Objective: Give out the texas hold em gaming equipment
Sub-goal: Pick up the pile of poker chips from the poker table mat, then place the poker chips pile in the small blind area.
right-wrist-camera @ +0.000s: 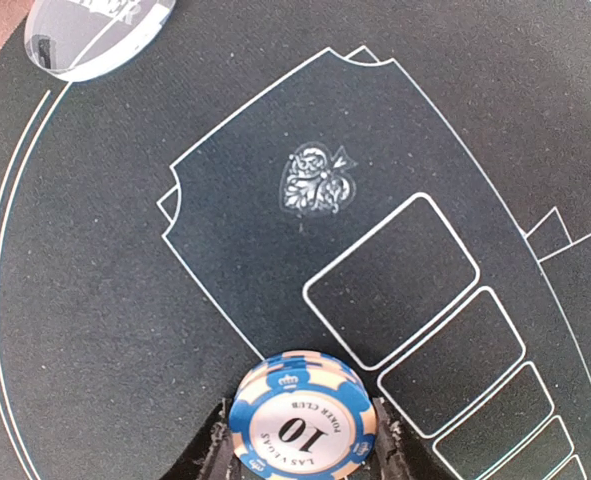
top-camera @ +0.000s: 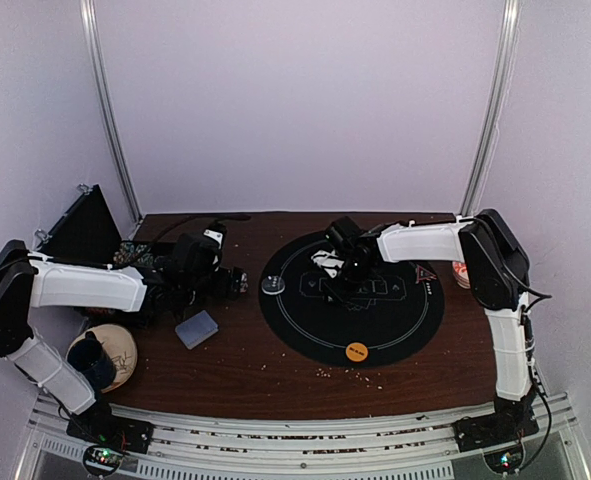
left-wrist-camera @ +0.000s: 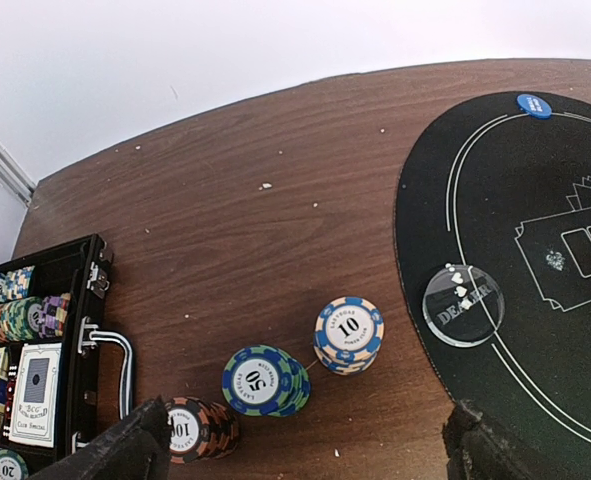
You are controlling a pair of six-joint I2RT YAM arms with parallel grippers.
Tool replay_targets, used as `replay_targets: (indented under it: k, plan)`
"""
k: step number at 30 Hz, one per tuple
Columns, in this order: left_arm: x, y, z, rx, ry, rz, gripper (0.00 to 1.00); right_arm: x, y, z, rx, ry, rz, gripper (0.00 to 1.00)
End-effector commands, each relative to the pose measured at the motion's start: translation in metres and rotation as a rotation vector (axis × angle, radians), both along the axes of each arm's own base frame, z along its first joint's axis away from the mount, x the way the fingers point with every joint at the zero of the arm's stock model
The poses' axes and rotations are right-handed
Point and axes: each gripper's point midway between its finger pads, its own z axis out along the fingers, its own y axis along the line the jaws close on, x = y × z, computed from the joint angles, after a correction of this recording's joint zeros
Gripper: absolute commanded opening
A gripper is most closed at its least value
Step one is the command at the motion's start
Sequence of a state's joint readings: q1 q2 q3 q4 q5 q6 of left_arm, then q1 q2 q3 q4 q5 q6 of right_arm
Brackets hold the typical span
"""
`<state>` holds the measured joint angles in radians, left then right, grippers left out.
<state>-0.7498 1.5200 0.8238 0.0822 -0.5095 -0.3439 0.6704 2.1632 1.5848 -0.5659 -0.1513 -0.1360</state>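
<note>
Top view: the right arm (top-camera: 425, 242) reaches over the round black mat (top-camera: 300, 335). The left arm (top-camera: 85, 285) hangs over the tabletop (top-camera: 245, 368) to its left. One grey-blue card deck (top-camera: 196, 328) lies on the tabletop, and one orange disc (top-camera: 356, 351) on the mat.

Left wrist view: the left fingers (left-wrist-camera: 125, 452) are spread wide and empty above three chip piles: a ten pile (left-wrist-camera: 348, 335), a fifty pile (left-wrist-camera: 265, 380) and a hundred pile (left-wrist-camera: 197, 428). One clear dealer button (left-wrist-camera: 463, 303) and one blue disc (left-wrist-camera: 534, 105) rest on the mat.

Right wrist view: one upright blue-and-cream ten-chip stack (right-wrist-camera: 300, 425) stands on the mat, directly between the right fingers (right-wrist-camera: 213, 452), which press against both its sides. It is round, with no long axis, and the right arm is nearer.
</note>
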Motion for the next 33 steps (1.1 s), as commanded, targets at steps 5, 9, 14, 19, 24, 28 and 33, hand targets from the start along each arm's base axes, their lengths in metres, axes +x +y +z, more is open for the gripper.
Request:
replay_targets:
  k: [5, 9, 14, 19, 24, 28, 33]
  plan:
    - [0.004, -0.001, 0.01, -0.027, -0.042, 0.014, 0.98, 0.001, -0.019, -0.015, -0.071, -0.005, -0.023, 0.18]
    - [0.004, -0.002, 0.008, -0.027, -0.038, 0.01, 0.98, 0.011, -0.024, 0.002, -0.05, -0.032, -0.05, 0.16]
    - [0.005, -0.002, 0.007, -0.025, -0.038, 0.012, 0.98, 0.043, -0.046, 0.023, -0.001, -0.054, -0.13, 0.17]
    - [0.005, -0.002, 0.004, -0.019, -0.033, 0.012, 0.98, 0.094, -0.083, 0.041, 0.026, -0.096, -0.227, 0.17]
    - [0.007, -0.002, 0.001, -0.007, -0.027, 0.016, 0.98, 0.147, -0.126, 0.051, 0.049, -0.144, -0.344, 0.17]
    - [0.007, -0.003, -0.002, -0.005, -0.023, 0.015, 0.98, 0.178, -0.154, 0.052, 0.044, -0.172, -0.409, 0.17]
    - [0.008, -0.003, -0.002, -0.003, -0.024, 0.017, 0.98, 0.199, -0.169, 0.043, 0.009, -0.198, -0.438, 0.18]
